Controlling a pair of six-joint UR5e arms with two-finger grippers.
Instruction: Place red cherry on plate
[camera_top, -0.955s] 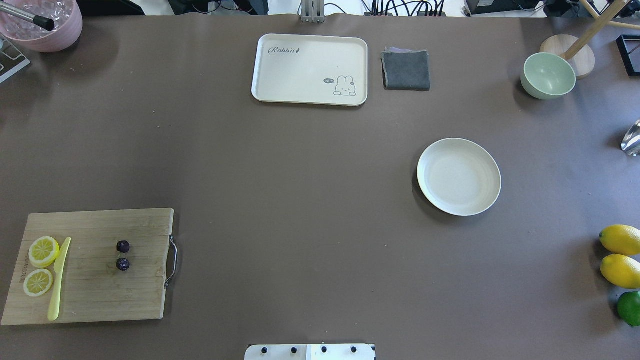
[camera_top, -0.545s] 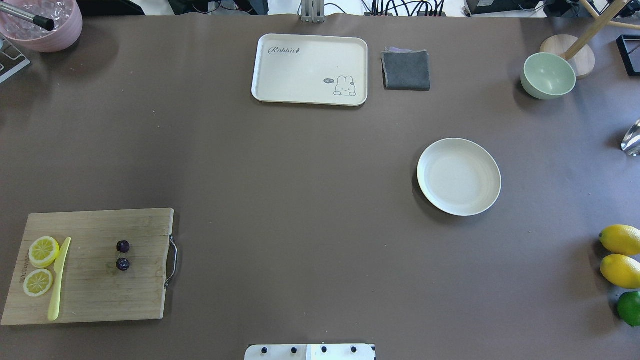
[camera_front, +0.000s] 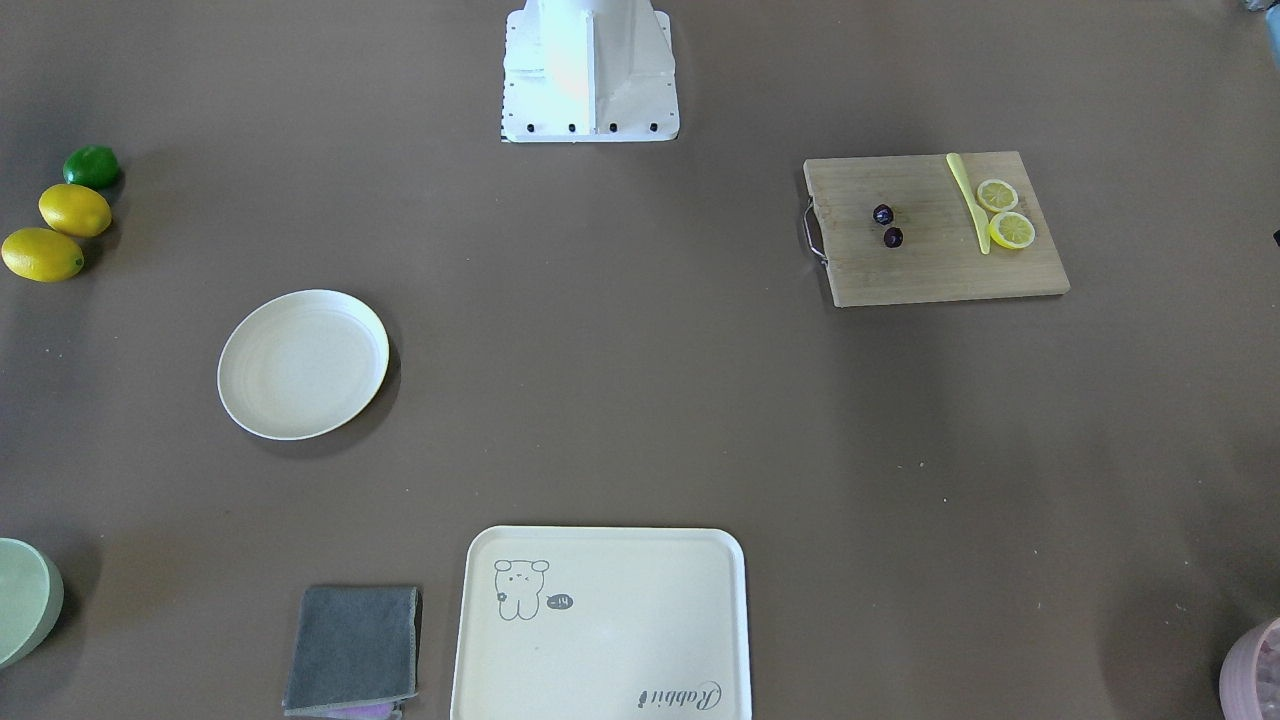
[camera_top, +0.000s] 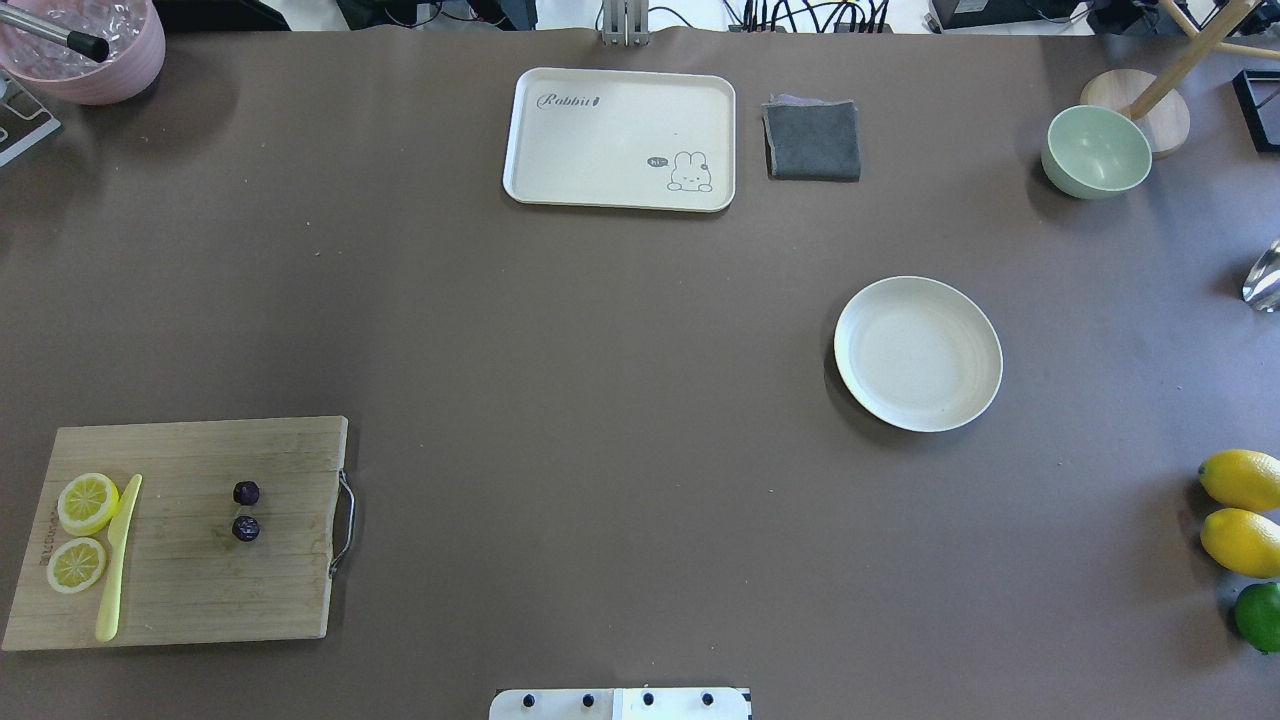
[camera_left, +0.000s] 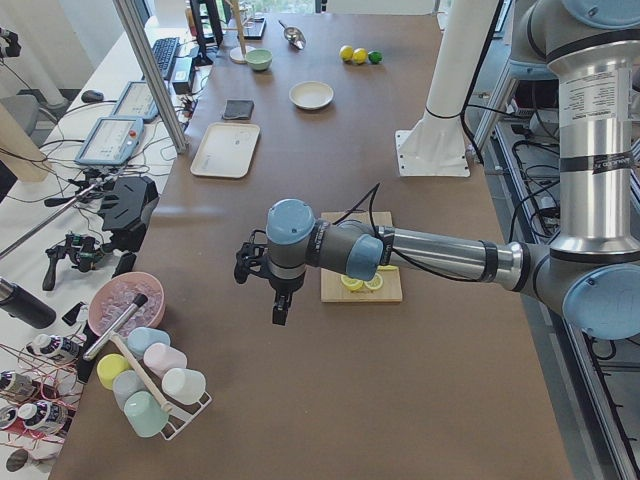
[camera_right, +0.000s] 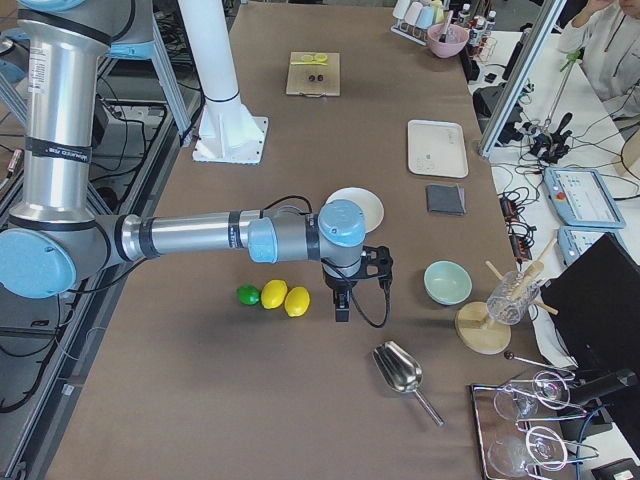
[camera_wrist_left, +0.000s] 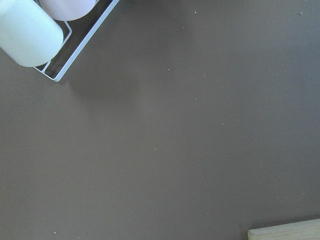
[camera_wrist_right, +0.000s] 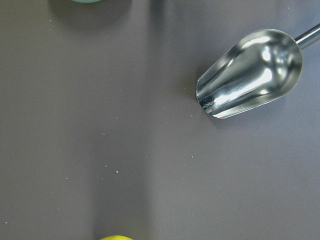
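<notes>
- The red cherry, a pair of small dark fruits joined by a thin green stem, lies on the wooden cutting board at the table's near left corner in the overhead view. It sits towards the side with the metal handle.
- Two lemon slices and a yellow plastic knife lie at the other end of the same board, apart from the cherries.
- The plate, round and cream-white, sits bare on the right half of the brown table, well apart from the board.
- The left gripper hangs fingers-down above the table, beside the board's outer end and near a rack of pale cups. It shows only in the side view, so I cannot tell how its jaws stand.
- The right gripper hangs fingers-down over the table just beside two lemons and a lime. A metal scoop lies near it. It too shows only from the side, so I cannot tell its jaw state.
- Along the far edge stand a cream tray with a rabbit drawing, a folded grey cloth just beside it, and a pale green bowl further right.
- A pink bowl sits in the far left corner.
</notes>
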